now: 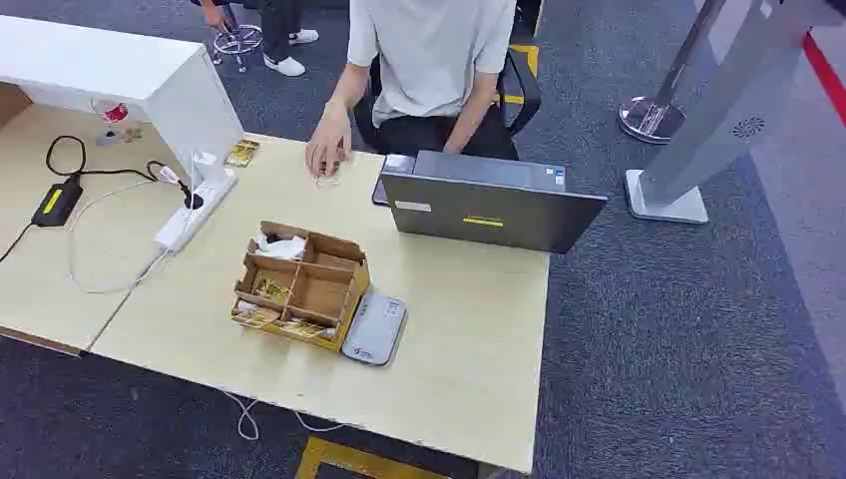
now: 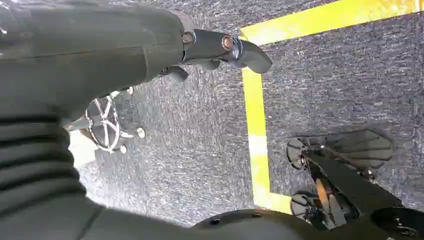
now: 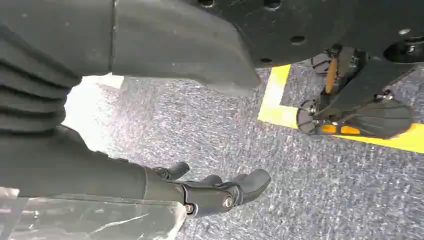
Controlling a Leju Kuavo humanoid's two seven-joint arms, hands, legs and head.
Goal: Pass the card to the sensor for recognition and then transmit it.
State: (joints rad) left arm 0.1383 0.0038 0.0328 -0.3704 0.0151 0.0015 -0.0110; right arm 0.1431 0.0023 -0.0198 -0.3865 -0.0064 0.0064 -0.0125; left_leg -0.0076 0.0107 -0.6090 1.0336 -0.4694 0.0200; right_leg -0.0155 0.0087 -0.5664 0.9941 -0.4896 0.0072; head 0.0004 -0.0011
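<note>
Fingers of both hands hang loose and hold nothing: the left hand shows in its wrist view with dark fingers stretched out and a little apart over the grey carpet and a yellow floor line, and the right hand looks much the same in its own wrist view, fingers lightly curled and parted, gripping nothing. Both arms therefore seem to hang at the robot's sides, below table height. The cards lie in the wooden organiser box near the middle of the pale table, in its nearer compartments, gold-faced and partly tucked under the dividers; exactly how each one is turned is too small to tell. Just beside the box, on its right as the robot looks, lies the flat grey sensor pad, touching or nearly touching the box wall, its long axis running away from the robot. A person sits behind the table with a hand resting on it, next to an open laptop. Everything needed lies ahead of and above the hanging hands, slightly left of centre, so the left hand looks marginally nearer the cards while the right is closer to the pad. The first reach calls for lifting an arm up and forward over the table edge.
</note>
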